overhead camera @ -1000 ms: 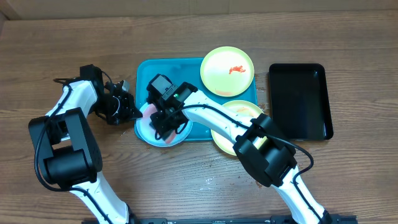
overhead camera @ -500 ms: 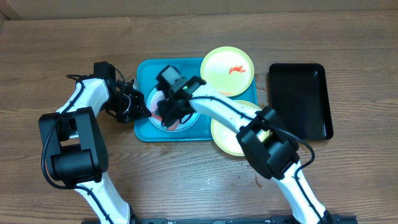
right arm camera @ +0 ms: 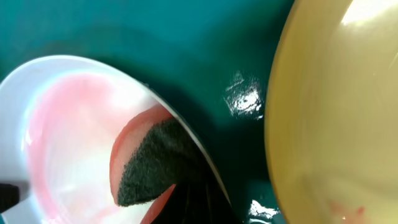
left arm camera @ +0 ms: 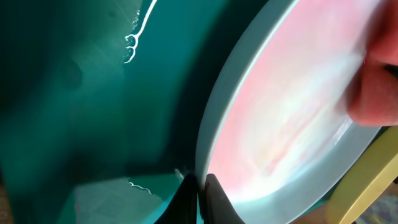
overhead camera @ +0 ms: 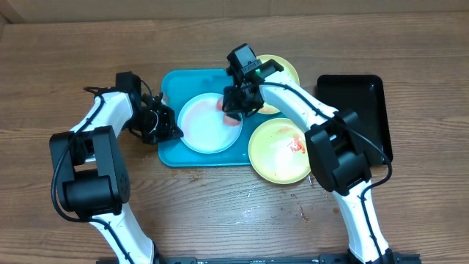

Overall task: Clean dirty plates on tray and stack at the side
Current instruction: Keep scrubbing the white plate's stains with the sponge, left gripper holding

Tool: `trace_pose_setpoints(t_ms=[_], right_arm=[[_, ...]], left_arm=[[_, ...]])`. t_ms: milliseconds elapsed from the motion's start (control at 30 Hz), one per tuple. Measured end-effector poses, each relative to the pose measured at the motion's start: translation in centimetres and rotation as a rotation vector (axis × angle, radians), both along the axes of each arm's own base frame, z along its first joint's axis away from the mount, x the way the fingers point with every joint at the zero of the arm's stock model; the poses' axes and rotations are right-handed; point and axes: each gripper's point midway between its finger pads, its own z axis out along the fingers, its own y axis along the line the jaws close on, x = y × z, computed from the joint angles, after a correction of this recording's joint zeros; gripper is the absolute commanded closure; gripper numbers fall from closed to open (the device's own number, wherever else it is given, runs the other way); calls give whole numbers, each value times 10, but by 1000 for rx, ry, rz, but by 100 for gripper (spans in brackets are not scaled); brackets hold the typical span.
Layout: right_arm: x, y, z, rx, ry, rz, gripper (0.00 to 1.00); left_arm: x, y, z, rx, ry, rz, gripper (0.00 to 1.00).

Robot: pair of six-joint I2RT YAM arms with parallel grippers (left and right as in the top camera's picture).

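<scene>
A pale blue-white plate (overhead camera: 209, 126), faintly pink from smeared sauce, lies on the turquoise tray (overhead camera: 176, 84). My left gripper (overhead camera: 170, 126) is shut on its left rim; in the left wrist view the fingertips (left arm camera: 200, 194) pinch the rim of the plate (left arm camera: 292, 124). At the plate's upper right edge my right gripper (overhead camera: 233, 108) is shut on a pink sponge (overhead camera: 231, 117), whose dark scouring face (right arm camera: 149, 168) is turned up. One yellow plate (overhead camera: 290, 73) sits behind the right arm, partly hidden. Another (overhead camera: 275, 154), with red sauce, overlaps the tray's front right corner.
A black tray (overhead camera: 352, 117) lies at the right of the wooden table. In the right wrist view a yellow plate (right arm camera: 336, 112) stands close to the right of the sponge, with bare tray (right arm camera: 205, 37) between. A cardboard wall runs along the table's far edge.
The blue-white plate has slid back from the tray's front left edge toward its middle, held by the left gripper. The right gripper swept the sponge across it to its upper right edge.
</scene>
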Motion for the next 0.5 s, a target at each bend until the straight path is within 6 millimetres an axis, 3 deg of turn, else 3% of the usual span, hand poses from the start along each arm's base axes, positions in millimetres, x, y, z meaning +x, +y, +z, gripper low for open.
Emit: trace_pose_setpoints(t_ms=[233, 500], right_arm=[[-19, 8, -3, -67, 12, 41, 96], [-47, 49, -7, -117, -65, 136, 96]], left_arm=[[-1, 2, -1, 10, 6, 0, 96], [-3, 8, -2, 24, 17, 11, 96]])
